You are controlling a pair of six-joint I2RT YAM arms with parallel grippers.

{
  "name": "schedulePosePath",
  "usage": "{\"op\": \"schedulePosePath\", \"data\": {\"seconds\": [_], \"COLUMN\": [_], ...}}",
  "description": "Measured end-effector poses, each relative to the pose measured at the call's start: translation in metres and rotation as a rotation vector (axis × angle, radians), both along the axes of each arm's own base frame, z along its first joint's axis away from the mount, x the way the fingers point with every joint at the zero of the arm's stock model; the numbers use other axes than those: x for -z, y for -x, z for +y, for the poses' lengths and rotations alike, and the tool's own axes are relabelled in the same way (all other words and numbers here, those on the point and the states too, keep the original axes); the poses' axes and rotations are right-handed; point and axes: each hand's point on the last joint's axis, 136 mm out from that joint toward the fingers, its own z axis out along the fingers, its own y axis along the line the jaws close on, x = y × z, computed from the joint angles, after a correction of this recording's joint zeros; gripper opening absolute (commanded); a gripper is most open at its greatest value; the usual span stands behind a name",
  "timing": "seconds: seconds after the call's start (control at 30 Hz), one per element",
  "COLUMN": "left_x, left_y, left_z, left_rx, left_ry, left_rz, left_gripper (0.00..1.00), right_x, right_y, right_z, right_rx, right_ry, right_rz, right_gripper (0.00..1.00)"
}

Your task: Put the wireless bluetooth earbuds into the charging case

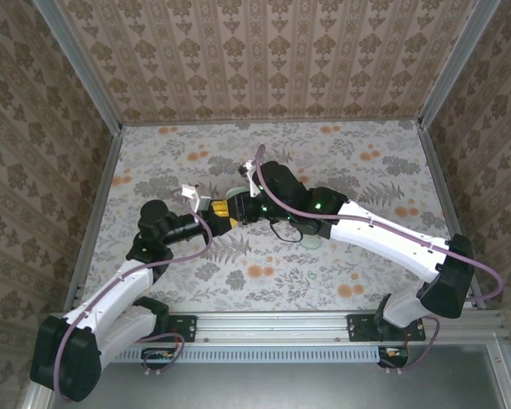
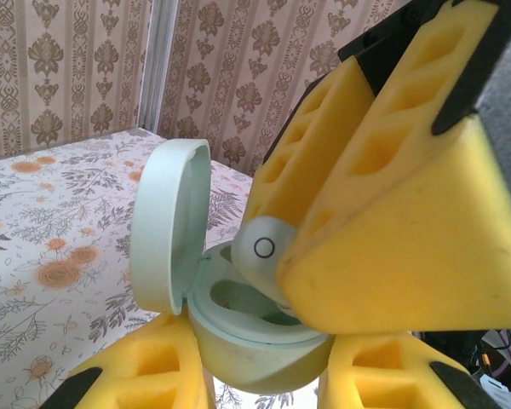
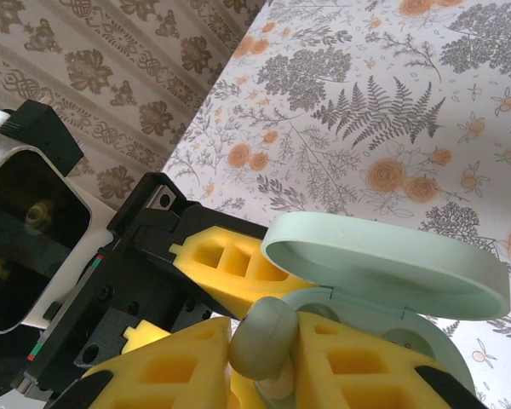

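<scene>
- Left claw (image 2: 260, 379) is clamped on the charging case (image 2: 255, 354), one finger on each side of it, over the desk (image 1: 349, 162) a little left of its centre.
- Its lid (image 2: 166, 221) stands open.
- Right claw (image 3: 264, 354) pinches one earbud (image 3: 257, 331) between yellow foam fingers (image 3: 358, 358), at the open case's rim; whether it touches the rim, I cannot tell.

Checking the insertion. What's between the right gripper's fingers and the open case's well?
One mint earbud, pinched by the right gripper at the mouth of the open charging case; the left wrist view shows it best.
</scene>
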Motion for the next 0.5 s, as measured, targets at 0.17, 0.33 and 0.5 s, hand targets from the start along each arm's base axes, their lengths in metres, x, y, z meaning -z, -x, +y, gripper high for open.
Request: {"op": "schedulePosePath", "data": {"seconds": [0.17, 0.33, 0.5], "left_x": [0.0018, 0.0031, 0.0035], "left_y": [-0.0001, -0.0001, 0.0], "left_z": [0.0001, 0.0001, -0.0001], "left_rx": [-0.001, 0.0, 0.0], "left_ry": [-0.006, -0.011, -0.012], "left_rz": [0.002, 0.001, 0.002], "left_gripper": [0.14, 0.14, 0.14], "right_x": [0.0023, 0.0033, 0.0036], "right_y": [-0.0009, -0.0012, -0.0011], "right_z": [0.0001, 0.0004, 0.0002], "right_rx": [-0.001, -0.003, -0.002], "right_ry": [0.014, 0.019, 0.02], "right_rz": [0.001, 0.001, 0.002], "right_gripper": [0.25, 0.27, 0.27]}}
